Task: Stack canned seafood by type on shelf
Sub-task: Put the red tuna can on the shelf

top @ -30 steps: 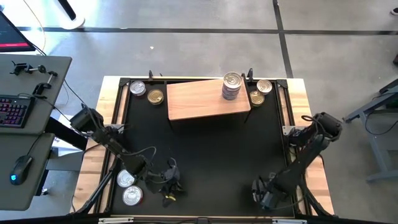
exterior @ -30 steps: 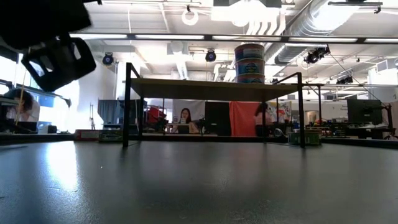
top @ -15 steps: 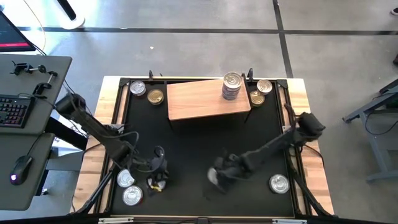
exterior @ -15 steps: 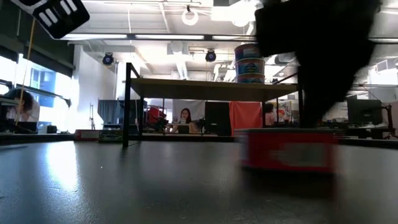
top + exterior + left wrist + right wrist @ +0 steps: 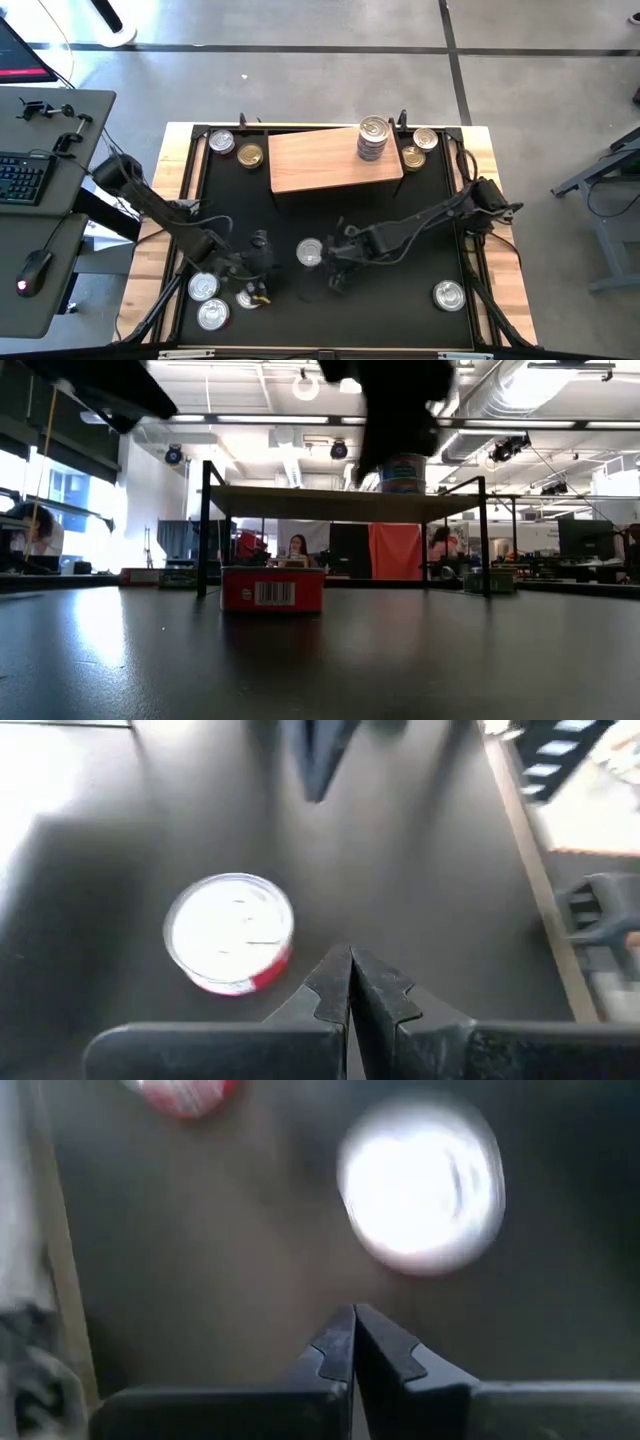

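While both hands are clenched on nothing, the right hand [image 5: 338, 268] is seen just beside a red-labelled tin [image 5: 309, 253] lying mid-mat, and the left hand [image 5: 262, 262] is poised near the mat's front left. On the shelf [image 5: 320, 160] a stack of tins [image 5: 372, 138] is found; other tins are scattered around.

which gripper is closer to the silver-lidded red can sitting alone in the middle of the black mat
Right. The right gripper, shut and empty, is just beside the silver-lidded red can, toward the front edge. The left gripper, also shut, sits farther off on the can's other side.
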Robot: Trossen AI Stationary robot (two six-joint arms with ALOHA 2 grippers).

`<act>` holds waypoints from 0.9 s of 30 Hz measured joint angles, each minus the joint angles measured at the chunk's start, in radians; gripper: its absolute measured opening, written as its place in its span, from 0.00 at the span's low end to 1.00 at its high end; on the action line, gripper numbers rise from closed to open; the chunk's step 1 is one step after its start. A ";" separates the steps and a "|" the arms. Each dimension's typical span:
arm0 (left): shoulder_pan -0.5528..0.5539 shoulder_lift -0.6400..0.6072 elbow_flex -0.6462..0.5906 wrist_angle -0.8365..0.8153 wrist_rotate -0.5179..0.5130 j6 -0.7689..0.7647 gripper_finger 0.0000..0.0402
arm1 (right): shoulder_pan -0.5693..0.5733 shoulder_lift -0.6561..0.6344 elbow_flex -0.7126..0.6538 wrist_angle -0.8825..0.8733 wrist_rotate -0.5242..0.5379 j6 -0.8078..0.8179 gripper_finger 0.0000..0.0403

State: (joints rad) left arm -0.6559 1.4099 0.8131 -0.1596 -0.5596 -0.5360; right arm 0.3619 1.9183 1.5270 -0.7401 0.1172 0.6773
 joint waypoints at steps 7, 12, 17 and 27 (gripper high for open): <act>0.141 0.161 0.000 0.044 0.005 0.116 0.00 | 0.043 -0.026 -0.209 0.131 0.005 0.215 0.00; 0.209 0.232 0.000 0.101 0.055 0.134 0.00 | 0.038 -0.027 -0.297 0.270 0.038 0.338 0.00; 0.219 0.331 0.001 0.264 0.145 0.197 0.00 | 0.069 -0.061 -0.293 0.223 0.044 0.316 0.00; 0.166 0.421 0.000 0.475 0.160 0.080 0.00 | 0.167 -0.222 -0.291 0.115 0.175 0.363 0.00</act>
State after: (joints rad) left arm -0.4903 1.8309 0.8135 0.3154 -0.4000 -0.4565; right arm 0.5289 1.6966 1.2362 -0.6254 0.2924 1.0401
